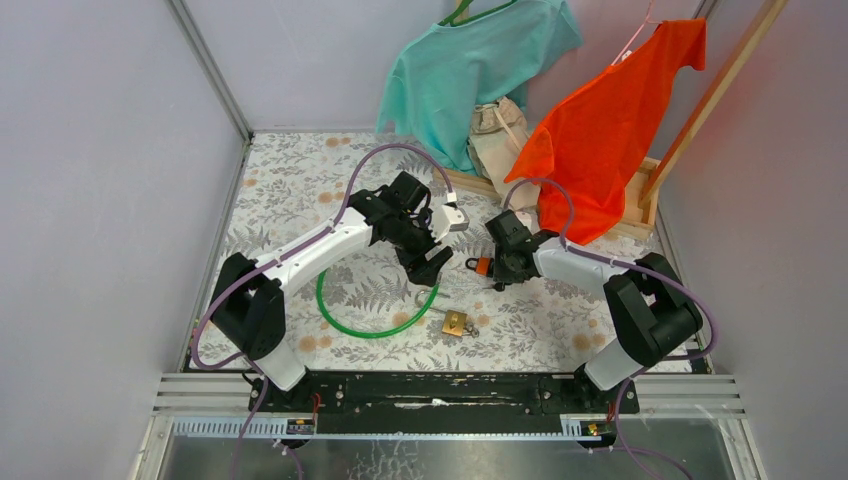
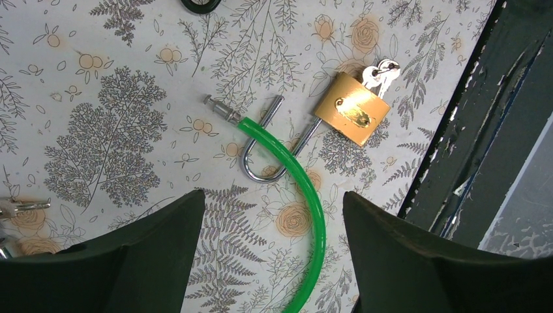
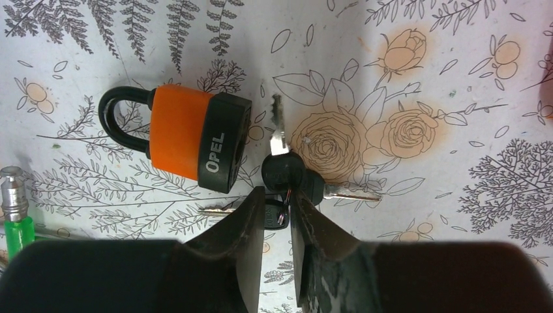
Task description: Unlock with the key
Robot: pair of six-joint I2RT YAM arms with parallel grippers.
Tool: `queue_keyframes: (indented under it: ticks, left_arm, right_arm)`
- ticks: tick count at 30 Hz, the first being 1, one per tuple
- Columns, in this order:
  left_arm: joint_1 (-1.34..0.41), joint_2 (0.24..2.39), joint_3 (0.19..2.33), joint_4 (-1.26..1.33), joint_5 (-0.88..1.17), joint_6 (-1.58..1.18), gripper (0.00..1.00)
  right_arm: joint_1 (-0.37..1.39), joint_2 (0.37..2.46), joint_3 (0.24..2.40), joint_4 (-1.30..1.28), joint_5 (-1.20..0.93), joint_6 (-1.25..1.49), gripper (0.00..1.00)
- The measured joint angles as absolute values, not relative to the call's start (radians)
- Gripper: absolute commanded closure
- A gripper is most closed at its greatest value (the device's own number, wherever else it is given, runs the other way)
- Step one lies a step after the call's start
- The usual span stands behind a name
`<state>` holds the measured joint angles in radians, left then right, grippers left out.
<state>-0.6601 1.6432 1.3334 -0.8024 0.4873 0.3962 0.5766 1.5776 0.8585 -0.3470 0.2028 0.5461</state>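
An orange and black "OPEL" padlock point(image 3: 189, 134) lies shut on the floral table; it also shows in the top view point(image 1: 483, 265). A bunch of black-headed keys point(image 3: 287, 173) lies just right of it. My right gripper point(image 3: 277, 207) is closing on one black key head of the bunch. A brass padlock point(image 2: 352, 109) with keys point(image 2: 381, 73) in it and its shackle point(image 2: 261, 150) swung open lies by a green cable loop point(image 2: 306, 189). My left gripper point(image 2: 274, 208) is open and empty above the cable.
A teal shirt point(image 1: 470, 65) and an orange shirt point(image 1: 610, 120) hang on a wooden rack point(image 1: 640, 215) at the back right. The black rail point(image 2: 482, 130) runs along the table's near edge. Loose silver keys point(image 2: 19, 208) lie at the left.
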Motion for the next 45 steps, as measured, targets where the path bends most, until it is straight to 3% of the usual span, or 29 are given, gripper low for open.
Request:
queue_keyframes:
  ticks: [2,5,14,23,29,37,45]
  left_arm:
    - [-0.660,1.643,1.333,-0.802,0.487,0.397,0.17]
    - [-0.660,1.643,1.333,-0.803,0.487,0.397,0.17]
    - [-0.660,1.642,1.333,-0.806,0.487,0.397,0.17]
    - [-0.660,1.642,1.346,-0.835,0.504,0.397,0.14]
    - [-0.660,1.642,1.394,-0.851,0.570,0.398,0.10]
    - [-0.660,1.628,1.396,-0.853,0.753,0.445,0.02]
    - [-0.660,1.533,1.385,-0.791,0.885,0.462,0.05]
  right_arm:
    - [0.577,1.578,0.859,-0.347,0.210,0.546,0.78]
    - [0.577,1.578,0.858,-0.347,0.220,0.547,1.00]
    - [0.577,1.538,0.808,-0.286,0.210,0.538,1.00]
    - [0.577,1.264,0.751,-0.249,0.102,0.441,1.00]
    - [0.577,1.087,0.755,-0.233,-0.052,0.375,1.00]
    - [0.578,1.044,0.861,-0.252,-0.322,0.416,1.00]
    - [0.580,1.034,0.906,-0.193,-0.493,0.593,1.00]
